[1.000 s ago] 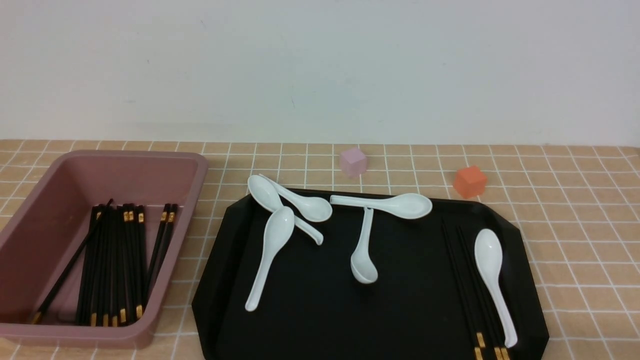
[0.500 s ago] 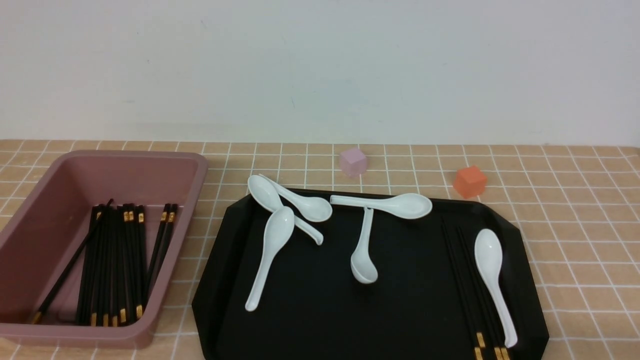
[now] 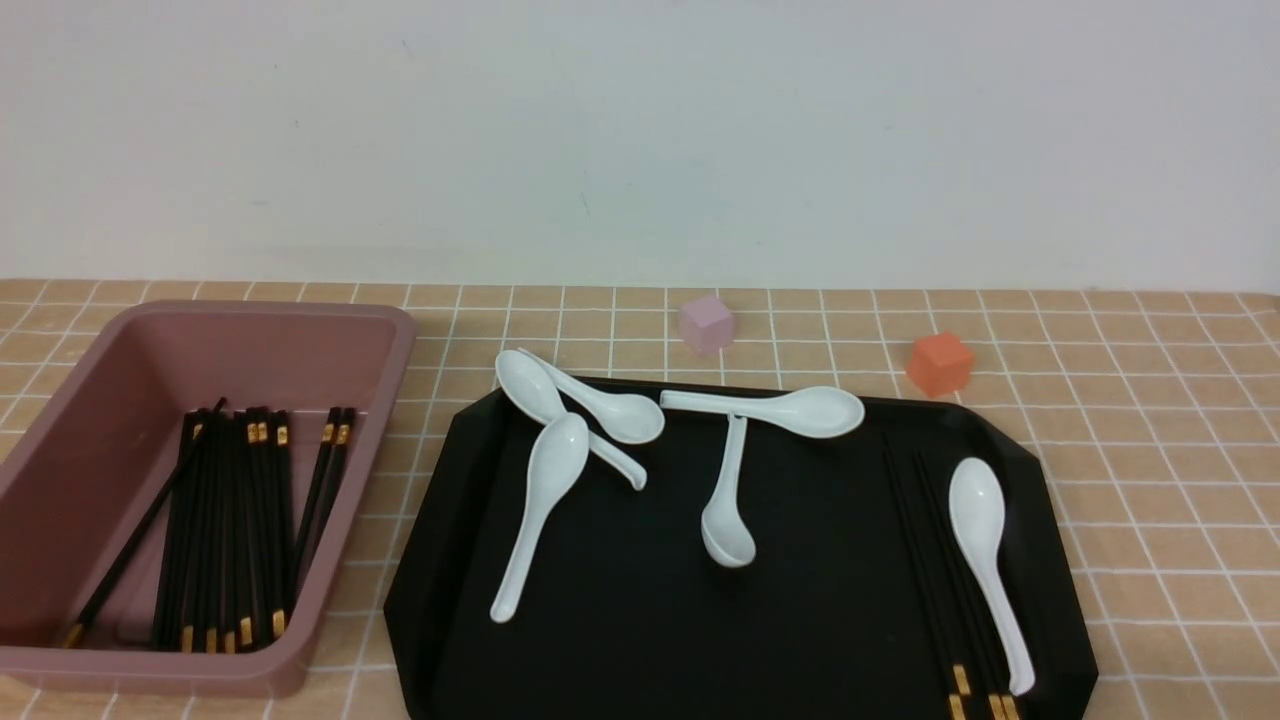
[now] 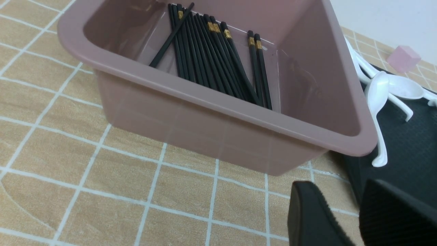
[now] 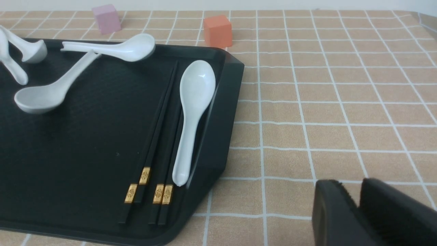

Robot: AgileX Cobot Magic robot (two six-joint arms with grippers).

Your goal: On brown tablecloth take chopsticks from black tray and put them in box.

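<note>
On the brown tablecloth (image 3: 1150, 450) lies the black tray (image 3: 620, 620) with several chopsticks (image 3: 940, 560) along its right side, gold bands toward me; they show clearly in the right wrist view (image 5: 153, 136). The pink box (image 3: 400, 340) on the left holds several more chopsticks (image 3: 230, 530). My left gripper (image 4: 339, 191) hovers over the cloth by the box's near corner (image 4: 341, 147), open and empty. My right gripper (image 5: 351, 188) hangs over bare cloth to the right of the tray (image 5: 68, 153), its jaws a little apart, nothing between them. Neither arm shows in the front view.
A white spoon (image 3: 985, 540) lies right against the tray's chopsticks, touching them. Several other white spoons (image 3: 540, 500) are scattered over the tray's far half. A pink cube (image 3: 706, 322) and an orange cube (image 3: 940, 362) stand behind the tray.
</note>
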